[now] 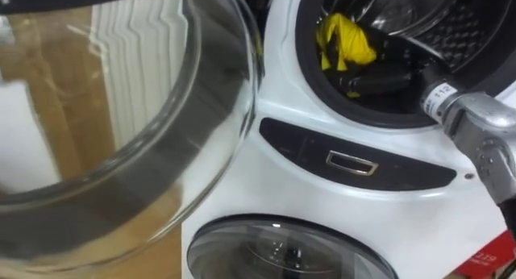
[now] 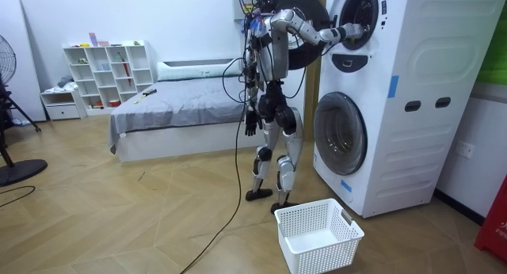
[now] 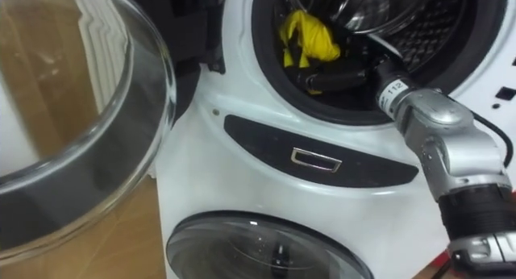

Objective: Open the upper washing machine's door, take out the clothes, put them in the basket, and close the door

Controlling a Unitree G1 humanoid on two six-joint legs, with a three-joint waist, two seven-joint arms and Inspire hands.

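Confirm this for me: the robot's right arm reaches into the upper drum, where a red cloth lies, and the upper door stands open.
Not quite: the cloth is yellow, not red, as the left eye view shows. The rest holds: the right arm reaches into the upper drum, with the right hand near the cloth, and the glass door stands open.

A light wooden floor (image 2: pixel 119 218) is running across the whole room under bright, even light. A plain white wall (image 2: pixel 174 20) is closing off the back. A bed (image 2: pixel 174 108) with a grey cover is standing against it. Beside the bed, a white cube shelf (image 2: pixel 107 72) is holding small items. A low white cabinet (image 2: pixel 62 106) is sitting just left of the shelf, and a standing fan (image 2: pixel 16 173) is showing at the room view's left edge.
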